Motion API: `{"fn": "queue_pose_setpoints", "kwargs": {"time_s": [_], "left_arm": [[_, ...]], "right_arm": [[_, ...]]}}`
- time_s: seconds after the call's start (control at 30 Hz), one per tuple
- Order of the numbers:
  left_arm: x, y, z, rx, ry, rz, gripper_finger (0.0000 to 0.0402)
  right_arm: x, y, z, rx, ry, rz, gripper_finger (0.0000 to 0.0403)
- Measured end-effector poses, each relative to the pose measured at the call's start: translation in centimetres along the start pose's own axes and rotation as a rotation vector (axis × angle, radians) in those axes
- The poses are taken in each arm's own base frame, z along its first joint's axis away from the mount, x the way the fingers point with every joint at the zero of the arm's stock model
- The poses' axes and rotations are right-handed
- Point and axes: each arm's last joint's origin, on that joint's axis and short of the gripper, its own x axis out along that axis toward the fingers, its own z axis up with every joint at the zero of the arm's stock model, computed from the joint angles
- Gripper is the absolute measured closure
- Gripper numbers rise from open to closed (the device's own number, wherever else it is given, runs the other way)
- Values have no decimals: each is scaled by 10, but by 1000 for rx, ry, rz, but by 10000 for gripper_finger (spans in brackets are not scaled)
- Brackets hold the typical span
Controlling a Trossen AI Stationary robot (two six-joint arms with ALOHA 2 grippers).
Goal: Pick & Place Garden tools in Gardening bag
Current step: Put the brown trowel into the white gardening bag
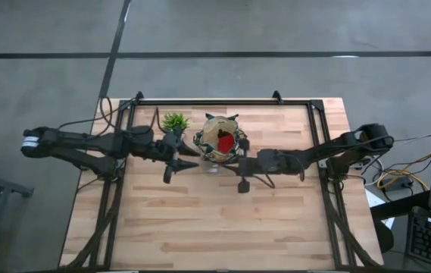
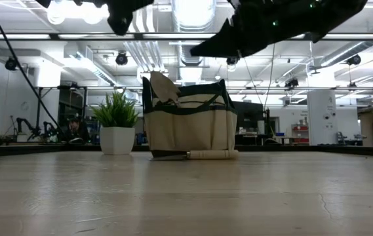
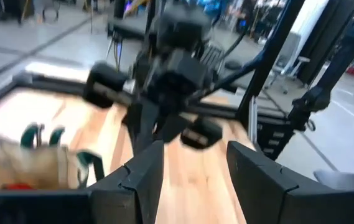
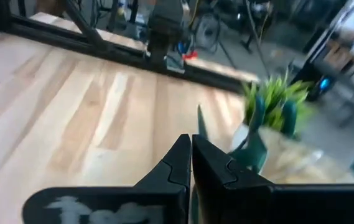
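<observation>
the round beige fabric gardening bag (image 1: 219, 142) sits between both grippers. the left gripper (image 1: 187, 158) fingers are spread and empty. the right gripper (image 1: 239, 163) fingers are clenched, holding nothing.

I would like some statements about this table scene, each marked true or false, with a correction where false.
1. The potted plant stands beside the gardening bag, on the left arm's side. True.
2. The left gripper has its jaws shut. False: they are open, with a clear gap between them.
3. The right gripper has its jaws shut and holds nothing. True.
4. The bag is empty. False: the high view shows a red item inside it.
5. A wooden-handled tool lies on the table at the foot of the bag. True.
</observation>
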Motion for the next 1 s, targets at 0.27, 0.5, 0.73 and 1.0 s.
{"fn": "queue_pose_setpoints", "kwargs": {"time_s": [0.27, 0.5, 0.73, 1.0], "left_arm": [[5, 1, -13, -37, 73, 3, 223], [5, 4, -31, -73, 125, 16, 223], [6, 4, -29, -69, 105, 10, 222], [6, 3, -28, -60, 102, 7, 222]], "right_arm": [[-4, 7, -20, 191, 257, 108, 394], [-10, 8, -42, 320, 491, 86, 350], [-4, -5, -63, 323, 583, 28, 268], [21, -22, -109, 216, 691, 3, 218]]}}
